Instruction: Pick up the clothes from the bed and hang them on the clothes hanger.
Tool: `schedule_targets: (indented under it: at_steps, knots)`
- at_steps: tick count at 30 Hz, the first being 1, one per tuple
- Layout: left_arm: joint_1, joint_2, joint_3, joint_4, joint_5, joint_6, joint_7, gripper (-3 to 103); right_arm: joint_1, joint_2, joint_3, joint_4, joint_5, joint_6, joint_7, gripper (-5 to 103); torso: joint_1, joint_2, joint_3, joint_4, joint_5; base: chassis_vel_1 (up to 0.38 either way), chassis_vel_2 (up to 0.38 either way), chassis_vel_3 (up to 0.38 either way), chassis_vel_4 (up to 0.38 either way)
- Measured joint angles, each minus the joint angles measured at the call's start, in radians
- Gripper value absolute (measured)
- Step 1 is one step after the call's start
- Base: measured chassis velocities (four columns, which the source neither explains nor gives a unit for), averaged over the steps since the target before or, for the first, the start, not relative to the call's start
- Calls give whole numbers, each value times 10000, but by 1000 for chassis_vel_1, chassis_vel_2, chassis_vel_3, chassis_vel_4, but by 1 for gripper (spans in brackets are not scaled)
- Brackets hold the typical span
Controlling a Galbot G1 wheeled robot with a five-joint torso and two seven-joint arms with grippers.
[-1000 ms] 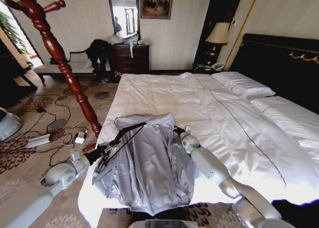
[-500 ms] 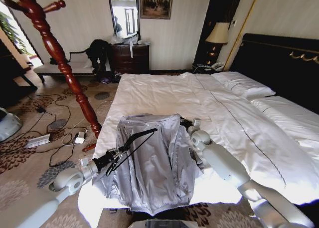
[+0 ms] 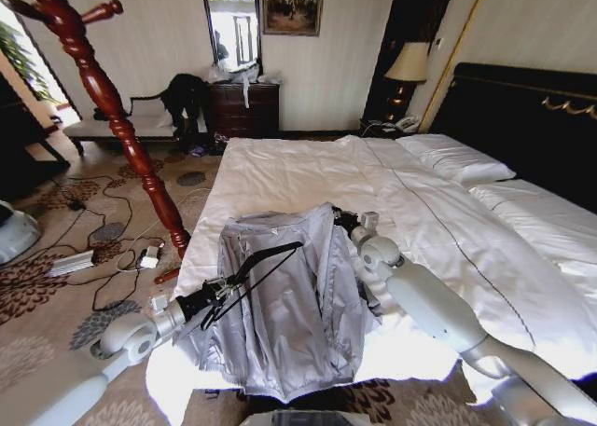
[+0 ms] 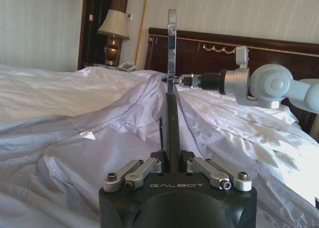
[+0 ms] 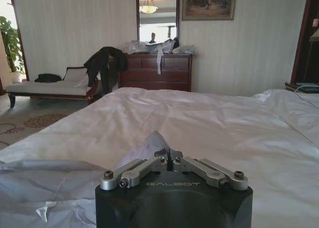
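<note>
The light grey jacket (image 3: 280,314) lies on the near part of the bed (image 3: 438,230), close to its left edge. My right gripper (image 3: 339,219) is shut on the jacket's upper right edge and holds that fabric (image 5: 154,143) raised off the duvet. My left gripper (image 3: 209,299) is shut on the black clothes hanger (image 3: 266,261), which slants over the jacket's left half. In the left wrist view the hanger's black bar (image 4: 172,123) rises from the shut left gripper (image 4: 172,162), and its silver hook (image 4: 172,48) points straight up.
A red turned wooden stand post (image 3: 117,118) rises left of the bed, with cables and small devices (image 3: 103,249) on the carpet around it. A dresser (image 3: 244,107) and a bench with a black garment heap (image 3: 182,95) stand at the far wall. Pillows (image 3: 457,160) lie by the dark headboard (image 3: 532,118).
My right gripper has pulled the jacket's upper right edge up and away from me. My left gripper has carried the hanger rightward, further over the jacket.
</note>
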Motion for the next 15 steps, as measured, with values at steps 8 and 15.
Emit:
schedule_targets:
  at_steps: [8, 15]
  knots:
    - [478, 35, -379, -58, 65, -16, -56, 15, -326, 212, 196, -543, -435, 199, -51, 0, 0, 0, 1, 1, 2, 0, 0, 0, 0]
    - [474, -52, -243, -70, 115, -14, -38, 15, -291, -412, 642, 507, -249, 247, -100, 0, 0, 0, 0, -3, 0, 0, 0, 0, 0]
